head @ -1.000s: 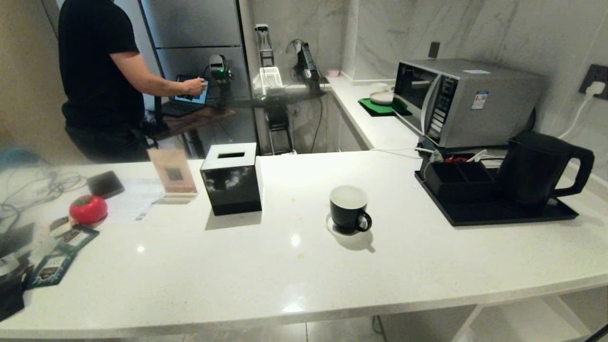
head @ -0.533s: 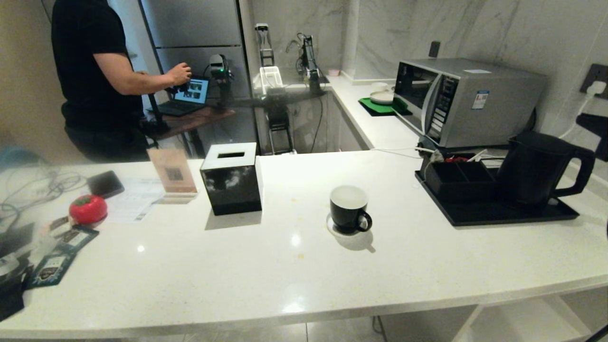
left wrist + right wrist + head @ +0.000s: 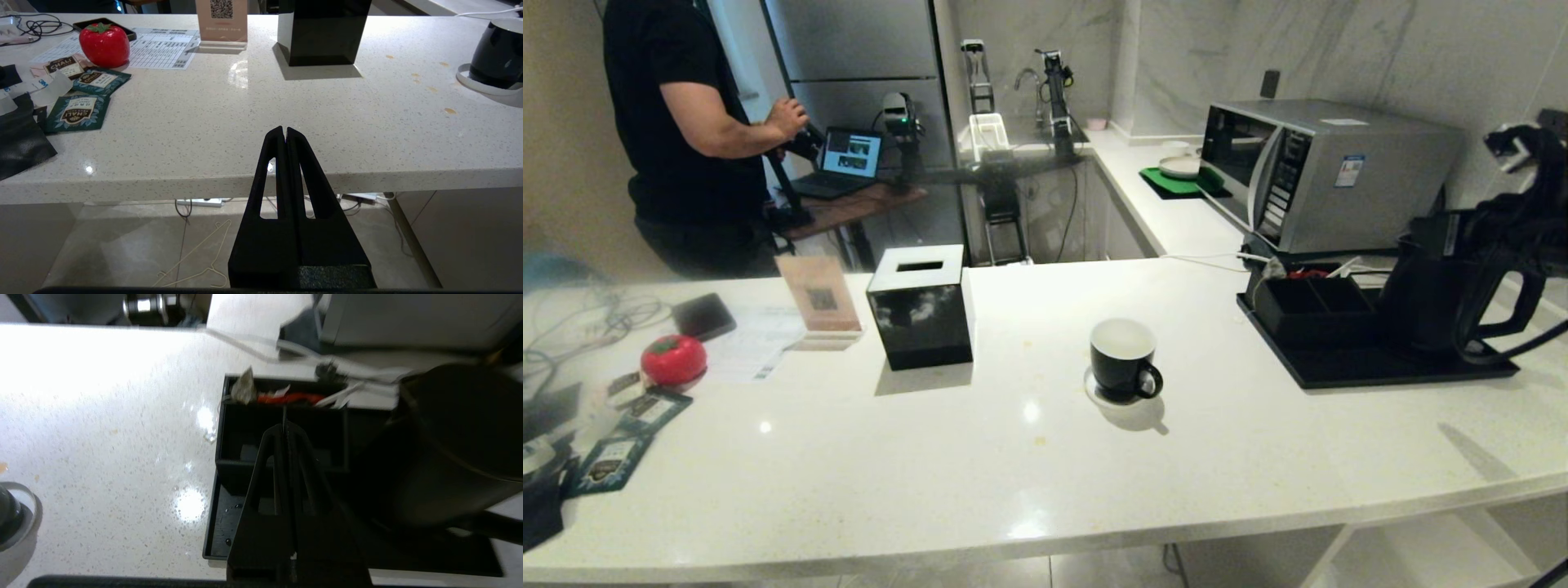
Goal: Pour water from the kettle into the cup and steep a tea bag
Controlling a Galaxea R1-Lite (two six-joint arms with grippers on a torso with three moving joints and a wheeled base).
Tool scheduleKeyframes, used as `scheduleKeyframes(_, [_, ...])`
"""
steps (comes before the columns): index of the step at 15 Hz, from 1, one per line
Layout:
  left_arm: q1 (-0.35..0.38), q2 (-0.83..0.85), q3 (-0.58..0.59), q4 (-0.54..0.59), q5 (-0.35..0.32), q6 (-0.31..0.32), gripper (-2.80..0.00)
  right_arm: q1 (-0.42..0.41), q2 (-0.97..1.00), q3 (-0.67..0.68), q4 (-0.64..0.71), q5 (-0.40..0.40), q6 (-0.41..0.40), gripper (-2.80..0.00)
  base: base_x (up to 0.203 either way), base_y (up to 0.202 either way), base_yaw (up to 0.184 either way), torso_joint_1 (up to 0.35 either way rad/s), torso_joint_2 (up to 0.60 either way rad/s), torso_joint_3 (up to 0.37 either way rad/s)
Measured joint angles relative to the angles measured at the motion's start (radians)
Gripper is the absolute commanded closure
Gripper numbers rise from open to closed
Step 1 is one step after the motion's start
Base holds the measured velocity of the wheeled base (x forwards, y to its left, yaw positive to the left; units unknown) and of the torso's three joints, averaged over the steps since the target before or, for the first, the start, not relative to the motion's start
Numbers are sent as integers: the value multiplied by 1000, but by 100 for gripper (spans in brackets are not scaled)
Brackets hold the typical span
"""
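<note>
The matte black kettle (image 3: 1425,294) stands on a black tray (image 3: 1372,371) at the right of the counter; my right arm (image 3: 1499,237) covers part of it. In the right wrist view my right gripper (image 3: 284,425) is shut and empty, above the black compartmented box (image 3: 245,433), with the kettle (image 3: 457,449) beside it. The black cup (image 3: 1123,359) with its white inside sits on a coaster mid-counter, apart from both grippers. My left gripper (image 3: 285,130) is shut and empty, low at the counter's front edge. Tea-bag packets are in view, and no water shows.
A black tissue box (image 3: 921,306), a card stand (image 3: 821,298), a red tomato-shaped thing (image 3: 674,359) and teal packets (image 3: 609,461) lie to the left. A microwave (image 3: 1327,171) stands behind the tray. A person (image 3: 686,139) works at a laptop in the back.
My right arm has swung in from the right edge and now hangs in front of the kettle. The person's hand has left the laptop. The left arm has kept still.
</note>
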Motion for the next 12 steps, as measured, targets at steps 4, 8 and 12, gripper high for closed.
scheduleKeyframes(4, [0,0,0,0,0,0,0,22,152,-203,150,2,4,0,0,0,0,0,0,0])
scheduleKeyframes(8, [0,0,0,0,0,0,0,53,281,-403,298,3,5,0,0,0,0,0,0,0])
scheduleKeyframes(12, [0,0,0,0,0,0,0,87,396,-615,445,0,4,0,0,0,0,0,0,0])
